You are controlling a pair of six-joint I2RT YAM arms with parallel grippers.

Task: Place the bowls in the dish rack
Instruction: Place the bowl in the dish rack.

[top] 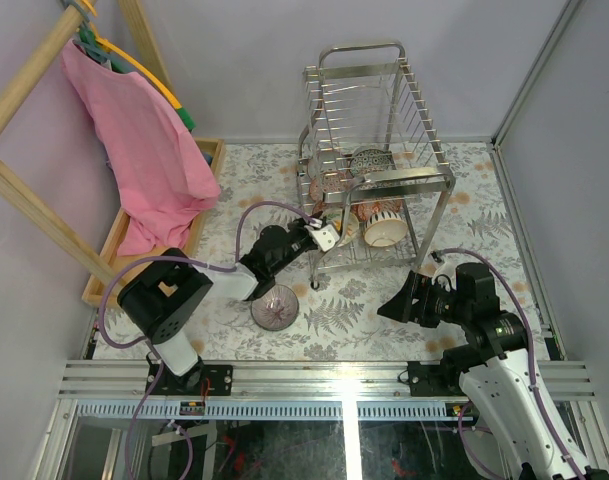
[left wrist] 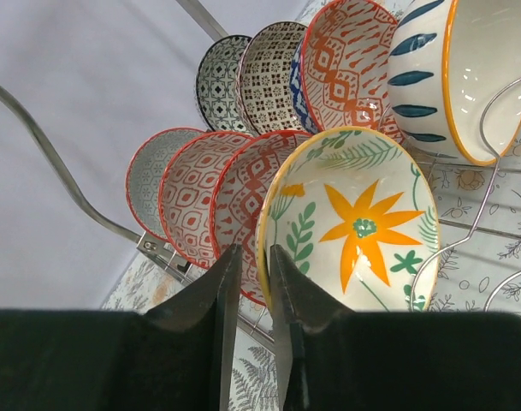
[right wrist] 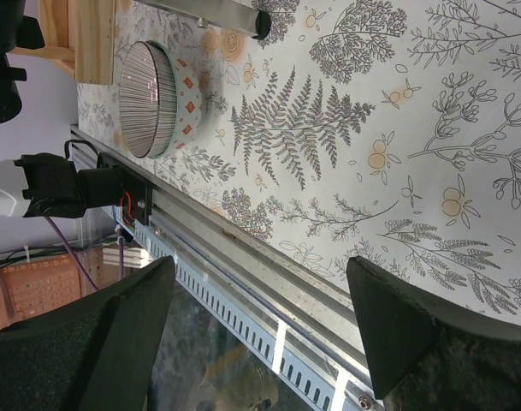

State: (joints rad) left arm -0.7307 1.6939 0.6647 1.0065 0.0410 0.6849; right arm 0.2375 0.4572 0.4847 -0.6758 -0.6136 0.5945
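- Centrally, the dish rack (top: 404,180) is standing at the far middle of the floral-print bench (top: 354,310), its chrome wires rising in two tiers.
- Several bowls are leaning on edge in the rack's lower tier, forming two rows in the left wrist view.
- The front row is carrying three red-rimmed bowls (left wrist: 196,193) and, nearest the camera, a flower bowl (left wrist: 363,231) with an orange bloom and a yellow rim.
- The back row is carrying two dark-patterned bowls (left wrist: 243,77), an orange diamond bowl (left wrist: 346,60) and a cream bowl (left wrist: 423,68) with blue strokes.
- The left end effector (left wrist: 253,265) is reaching into the lower tier from the rack's front left. Its jaws are standing narrow, with the flower bowl's rim sitting right at the gap. I cannot tell whether the rim is being pinched.
- Two nested bowls are sitting open side up on the bench in front of the rack, just beside the left arm.
- The right end effector (right wrist: 258,282) is hovering over the bench near the rack's front right, jaws spread wide and gripping nothing.
- A pink cloth (top: 144,150) is hanging from a wooden frame (top: 24,190) at the left, draping down over a wooden tray (top: 109,250).
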